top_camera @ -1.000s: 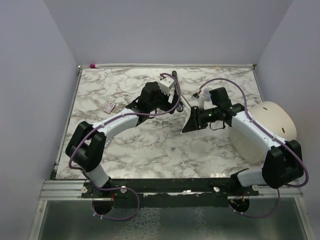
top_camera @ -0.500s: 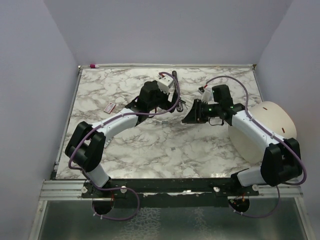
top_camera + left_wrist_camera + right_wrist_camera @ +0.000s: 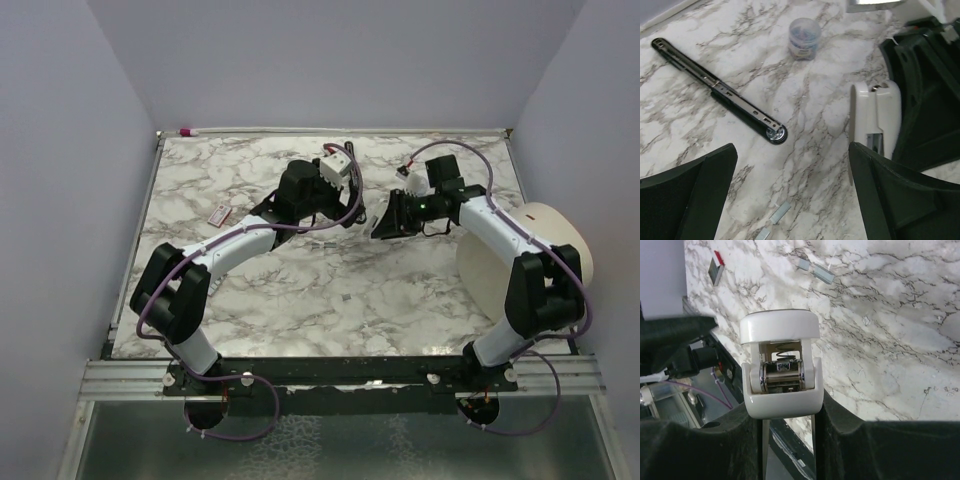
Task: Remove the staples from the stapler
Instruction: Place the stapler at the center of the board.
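Gripping the white stapler (image 3: 780,365) by its sides, your right gripper (image 3: 788,425) holds it just beside your left gripper (image 3: 792,150), whose jaws gape wide, empty; two staple strips (image 3: 780,212) lie on the marble (image 3: 815,90) beneath.

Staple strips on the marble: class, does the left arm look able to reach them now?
Probably yes: the left end effector is open and the staple strips lie on bare marble well below its jaws; the white stapler sits off to the side.
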Robot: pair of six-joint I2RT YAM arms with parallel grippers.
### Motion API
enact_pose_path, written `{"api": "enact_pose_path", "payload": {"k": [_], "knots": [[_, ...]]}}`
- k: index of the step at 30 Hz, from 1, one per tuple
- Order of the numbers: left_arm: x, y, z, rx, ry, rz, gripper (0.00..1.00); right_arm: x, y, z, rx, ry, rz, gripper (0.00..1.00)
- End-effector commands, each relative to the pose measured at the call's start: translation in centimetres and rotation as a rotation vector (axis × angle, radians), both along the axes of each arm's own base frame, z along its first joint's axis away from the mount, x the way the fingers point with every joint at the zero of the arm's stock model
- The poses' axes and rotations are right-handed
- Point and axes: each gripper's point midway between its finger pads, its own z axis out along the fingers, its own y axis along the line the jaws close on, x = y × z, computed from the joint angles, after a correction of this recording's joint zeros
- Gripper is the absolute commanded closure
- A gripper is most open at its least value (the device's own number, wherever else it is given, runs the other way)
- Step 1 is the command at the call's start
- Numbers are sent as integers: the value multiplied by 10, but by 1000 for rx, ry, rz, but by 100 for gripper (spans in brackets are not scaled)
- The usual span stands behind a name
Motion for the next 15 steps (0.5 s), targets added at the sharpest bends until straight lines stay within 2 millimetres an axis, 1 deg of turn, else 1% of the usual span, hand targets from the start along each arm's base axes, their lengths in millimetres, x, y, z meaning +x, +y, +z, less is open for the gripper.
{"api": "enact_pose_path", "payload": {"k": [1, 2, 4, 8, 11, 15], "knots": [[-37, -29, 41, -99, -95, -289, 1, -5, 4, 27, 94, -50, 109, 99], [-42, -31, 42, -110, -102, -315, 1, -7, 6, 33, 113, -68, 130, 99], [-45, -33, 42, -130, -98, -325, 1, -14, 7, 41, 141, -93, 172, 99], [-52, -40, 43, -174, -62, -369, 2, -25, 7, 52, 163, -143, 224, 99], [-54, -45, 41, -174, -45, -375, 15, -28, 7, 58, 172, -167, 227, 99], [-51, -47, 32, -112, -74, -323, 24, -27, 5, 55, 153, -165, 219, 99]]}}
